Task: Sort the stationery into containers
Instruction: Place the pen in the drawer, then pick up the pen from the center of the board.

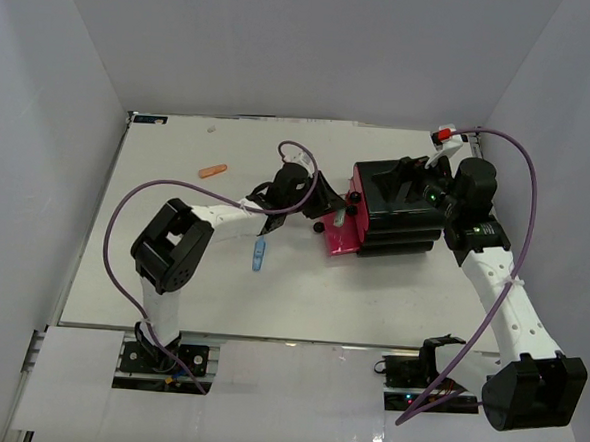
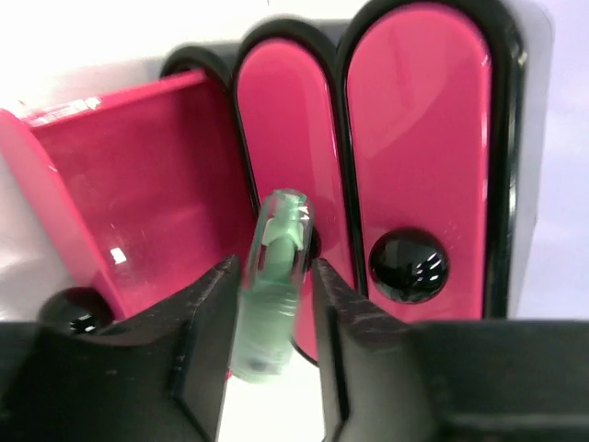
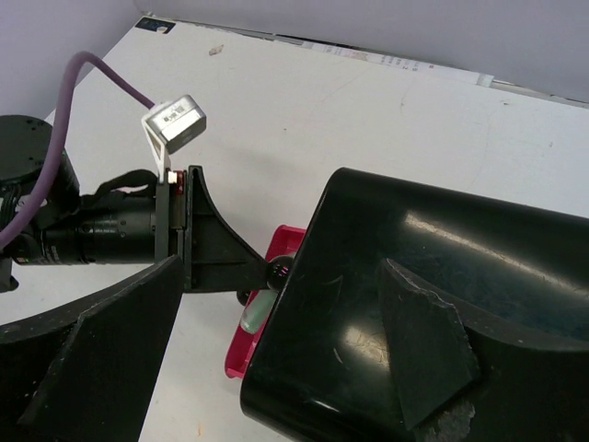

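On table left, salmon pen and light-blue piece lie loose, left gripper lets go of green-capped highlighter just by the open pink drawer, right gripper spread wide at the black cabinet top.

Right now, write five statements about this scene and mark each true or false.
1. The left gripper lets go of a pale green piece. True.
2. All three pink drawers are shut. False: one drawer is pulled out.
3. An orange pen lies on the table, apart from the cabinet. True.
4. The light-blue piece lies in that drawer. False: it lies on the table.
5. The right gripper is shut. False: its jaws stand wide open at the cabinet.
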Robot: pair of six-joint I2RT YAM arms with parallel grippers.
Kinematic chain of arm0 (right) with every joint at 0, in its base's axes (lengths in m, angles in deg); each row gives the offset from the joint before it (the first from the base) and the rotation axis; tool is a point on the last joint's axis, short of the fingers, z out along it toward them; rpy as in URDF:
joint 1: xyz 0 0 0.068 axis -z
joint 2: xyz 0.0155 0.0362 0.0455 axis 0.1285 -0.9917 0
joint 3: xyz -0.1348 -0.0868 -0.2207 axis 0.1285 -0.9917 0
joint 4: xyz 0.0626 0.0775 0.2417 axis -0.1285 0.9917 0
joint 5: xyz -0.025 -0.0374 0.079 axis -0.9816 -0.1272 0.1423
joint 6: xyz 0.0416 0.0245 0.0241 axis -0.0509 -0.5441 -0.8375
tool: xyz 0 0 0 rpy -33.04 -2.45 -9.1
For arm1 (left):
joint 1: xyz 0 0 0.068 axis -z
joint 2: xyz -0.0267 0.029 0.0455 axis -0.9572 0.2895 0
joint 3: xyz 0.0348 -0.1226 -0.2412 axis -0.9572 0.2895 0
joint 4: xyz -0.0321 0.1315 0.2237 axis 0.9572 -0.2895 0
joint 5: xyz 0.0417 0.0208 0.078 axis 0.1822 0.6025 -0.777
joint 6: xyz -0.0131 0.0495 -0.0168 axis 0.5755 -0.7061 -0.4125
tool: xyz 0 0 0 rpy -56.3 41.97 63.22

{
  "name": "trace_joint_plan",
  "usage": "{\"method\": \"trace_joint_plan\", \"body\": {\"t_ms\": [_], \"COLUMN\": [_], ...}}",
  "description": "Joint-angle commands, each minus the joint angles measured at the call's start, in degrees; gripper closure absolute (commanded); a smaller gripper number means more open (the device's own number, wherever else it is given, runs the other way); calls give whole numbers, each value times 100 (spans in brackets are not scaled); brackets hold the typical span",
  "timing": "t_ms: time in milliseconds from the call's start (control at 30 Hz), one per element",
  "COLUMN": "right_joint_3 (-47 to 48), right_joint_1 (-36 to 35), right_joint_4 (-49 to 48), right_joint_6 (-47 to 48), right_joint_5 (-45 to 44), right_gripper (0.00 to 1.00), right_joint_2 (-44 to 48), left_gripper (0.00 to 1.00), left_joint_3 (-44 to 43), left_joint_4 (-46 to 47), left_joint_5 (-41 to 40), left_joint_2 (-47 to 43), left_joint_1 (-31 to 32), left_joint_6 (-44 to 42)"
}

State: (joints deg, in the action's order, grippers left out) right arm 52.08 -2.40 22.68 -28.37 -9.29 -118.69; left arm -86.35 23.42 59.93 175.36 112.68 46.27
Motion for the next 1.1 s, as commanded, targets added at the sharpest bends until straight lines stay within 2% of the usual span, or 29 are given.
{"method": "trace_joint_plan", "body": {"t_ms": [0, 133, 167, 200, 233, 300, 400, 600, 667, 733, 900, 1067], "right_joint_3": [98, 98, 90, 90, 90, 90, 90, 98, 98, 107, 160, 125], "right_joint_1": [-15, -15, -15, -15, -15, -15, -15, -15, -15, -15, -15, -68], "right_joint_4": [-60, -60, -60, -60, -60, -60, 105, 133, 142, 142, 212, 177], "right_joint_6": [10, 27, 27, 27, 27, 27, 45, 54, 54, 62, 115, 211], "right_joint_5": [-85, -86, -77, -77, -68, -51, -33, 55, 90, 143, 187, 310], "right_gripper": [10, 10, 10, 10, 10, 10, 10, 10, 10, 10, 10, 10], "right_joint_2": [175, 175, 175, 175, 166, 157, 175, 96, 70, 61, 43, 34], "left_gripper": [50, 35, 35, 28, 25, 18, 12, 10, 10, 10, 10, 6], "left_joint_3": [-196, -134, -126, -117, -91, -82, 15, 94, 191, 147, -46, -608], "left_joint_4": [114, -192, -263, -316, -378, -501, -729, -1327, -1345, -1748, -2188, -2470], "left_joint_5": [-164, -349, -393, -463, -585, -700, -964, -885, -999, -1000, -965, -851], "left_joint_2": [-27, -175, -176, -281, -334, -552, -930, -1529, -1801, -1907, -1768, -1162], "left_joint_1": [92, 92, 92, 92, 84, 49, -92, -865, -927, -1129, -1997, -2728], "left_joint_6": [78, -141, -229, -326, -431, -800, -1387, -2617, -2970, -3489, -4789, -6310]}}
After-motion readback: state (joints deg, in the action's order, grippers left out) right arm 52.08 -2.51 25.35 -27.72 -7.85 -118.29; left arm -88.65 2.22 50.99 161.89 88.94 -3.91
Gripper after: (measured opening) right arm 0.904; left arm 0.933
